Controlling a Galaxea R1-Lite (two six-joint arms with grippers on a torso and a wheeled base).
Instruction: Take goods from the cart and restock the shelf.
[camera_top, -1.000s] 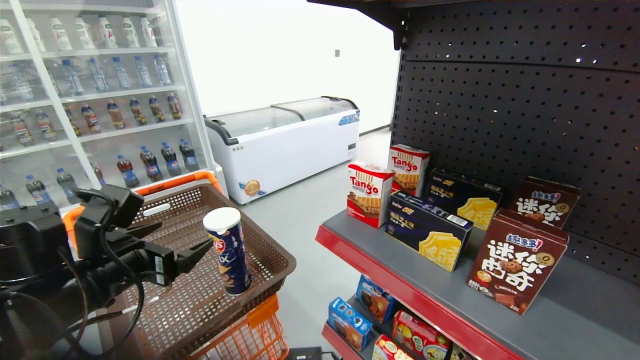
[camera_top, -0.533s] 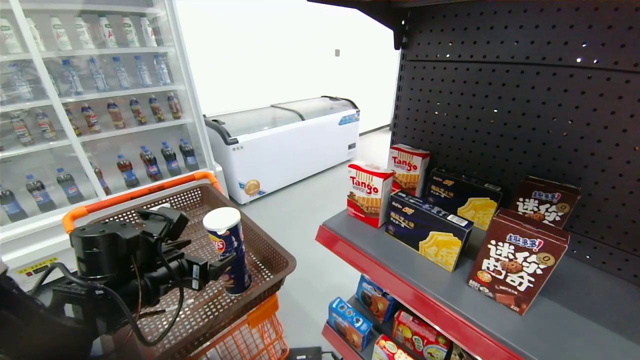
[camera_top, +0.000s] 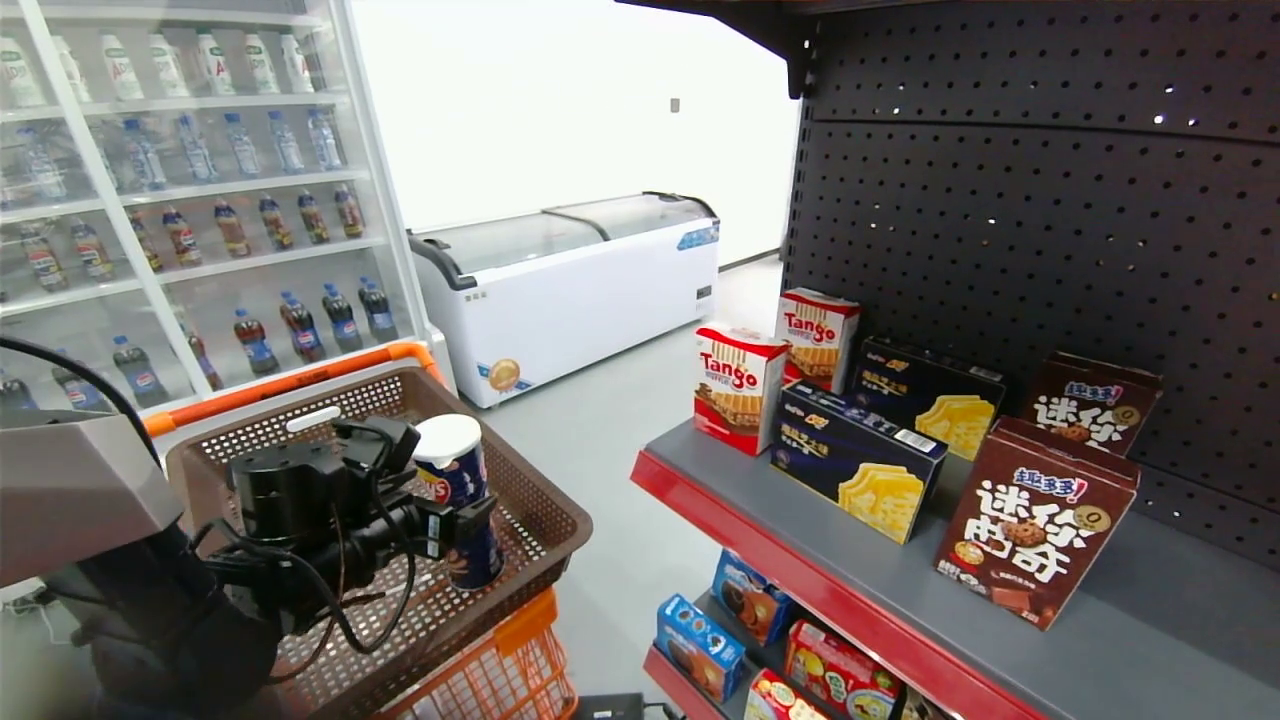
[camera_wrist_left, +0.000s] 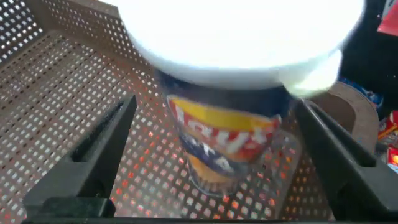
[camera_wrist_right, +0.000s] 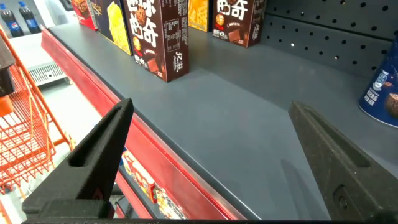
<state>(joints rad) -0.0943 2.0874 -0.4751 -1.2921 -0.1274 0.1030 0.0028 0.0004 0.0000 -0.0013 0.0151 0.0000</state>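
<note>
Lighting: bright, even. The wall (camera_top: 560, 100) is overexposed white. Glare lies on the cooler glass (camera_top: 150, 200). The can lid (camera_wrist_left: 242, 37) is washed out in the left wrist view. Soft shadows lie beside the box (camera_wrist_right: 158, 37) on the shelf (camera_wrist_right: 249, 124).

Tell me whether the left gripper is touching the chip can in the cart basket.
Apart. The left wrist view shows the left gripper open astride the chip can, basket mesh visible between each finger and it.

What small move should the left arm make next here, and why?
Probably close the left gripper on the dark blue cylindrical chip can with the white lid. In the left wrist view its open fingers stand on either side of the can, apart from it, and the can stands upright in the brown perforated plastic basket.
</note>
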